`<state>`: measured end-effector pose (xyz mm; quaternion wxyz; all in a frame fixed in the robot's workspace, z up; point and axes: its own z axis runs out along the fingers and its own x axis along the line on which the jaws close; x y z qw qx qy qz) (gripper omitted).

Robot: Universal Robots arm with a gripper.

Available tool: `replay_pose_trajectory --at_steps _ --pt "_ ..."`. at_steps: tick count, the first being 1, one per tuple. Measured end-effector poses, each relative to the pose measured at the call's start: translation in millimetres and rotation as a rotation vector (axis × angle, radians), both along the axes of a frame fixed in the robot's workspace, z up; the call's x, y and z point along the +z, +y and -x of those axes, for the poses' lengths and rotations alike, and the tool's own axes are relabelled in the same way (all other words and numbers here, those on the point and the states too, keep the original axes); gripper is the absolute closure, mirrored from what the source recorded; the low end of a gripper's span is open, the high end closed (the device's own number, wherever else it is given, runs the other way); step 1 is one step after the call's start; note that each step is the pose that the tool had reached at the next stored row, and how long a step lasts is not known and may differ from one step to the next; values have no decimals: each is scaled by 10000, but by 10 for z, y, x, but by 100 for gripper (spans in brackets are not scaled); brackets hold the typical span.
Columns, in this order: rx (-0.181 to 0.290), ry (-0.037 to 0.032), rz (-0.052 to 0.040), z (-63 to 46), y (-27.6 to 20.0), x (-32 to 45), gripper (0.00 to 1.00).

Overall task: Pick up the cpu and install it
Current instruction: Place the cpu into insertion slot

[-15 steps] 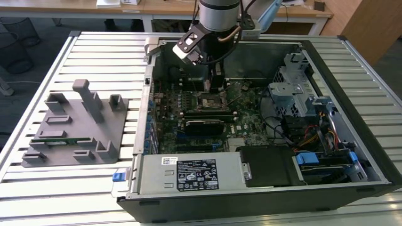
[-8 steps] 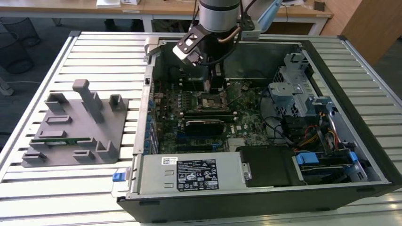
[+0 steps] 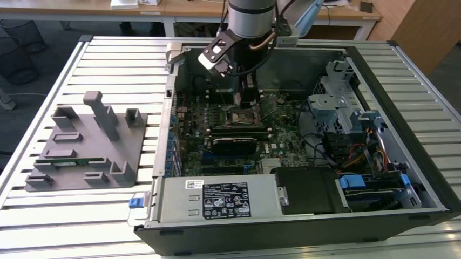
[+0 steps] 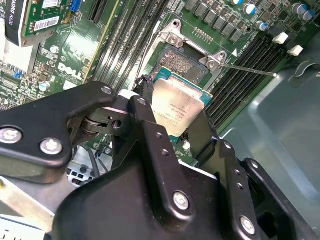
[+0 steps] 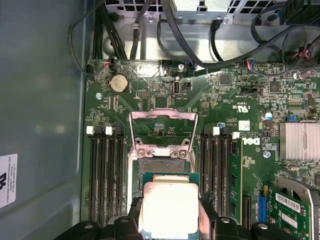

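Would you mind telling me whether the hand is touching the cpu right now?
Touching. In the second wrist view the hand grips the cpu by two opposite edges, its black fingers pressed against both with no gap.

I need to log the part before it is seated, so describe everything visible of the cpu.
The cpu is a flat square chip: a shiny silver metal lid with faint print, on a thin green board that shows as a rim. The pincer is shut on two opposite edges, holding it lid up over the open socket, whose metal frame is swung up. It does not touch the socket.
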<state>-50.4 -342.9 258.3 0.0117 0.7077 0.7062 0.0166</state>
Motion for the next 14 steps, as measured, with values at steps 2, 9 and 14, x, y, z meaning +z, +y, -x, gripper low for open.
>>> replay_pose_trajectory --at_steps 2,9,14 --pt "0 -1 -1 0 0 -7 47" --pt "0 -1 0 0 0 -27 47" --pt "0 0 0 0 0 -42 47"
